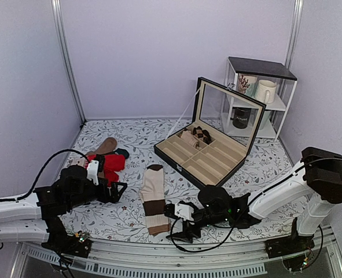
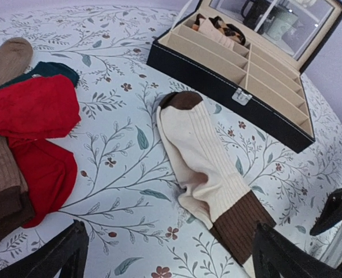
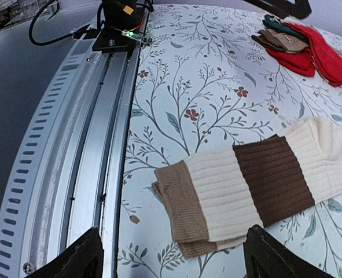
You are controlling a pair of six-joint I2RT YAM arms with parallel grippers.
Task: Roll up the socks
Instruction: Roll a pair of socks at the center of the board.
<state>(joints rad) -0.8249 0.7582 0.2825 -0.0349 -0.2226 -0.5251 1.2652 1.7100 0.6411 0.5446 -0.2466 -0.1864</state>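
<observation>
The right gripper [image 1: 175,223] hangs low, jaws wide and empty — the socks [image 1: 153,200] lie flat on the flowered table [image 1: 130,136], their tan cuff just ahead of it. The left gripper [image 1: 120,192], also wide open and empty, sits just left of them.

Socks [image 1: 153,200]: pair, cream ribbed knit, unrolled. Laid flat, one on top of other, on floral cloth [image 1: 130,136]. Lengthwise run from near edge of cloth toward far side. Dark brown toe end points away, at far end. Cuff end nearest, close to cloth's near edge. Bands from cuff inward: light brown cuff, cream, broad dark brown, then long cream body. Two cuffs slightly offset, lower one peeking out. Slight bend mid-length.
</observation>
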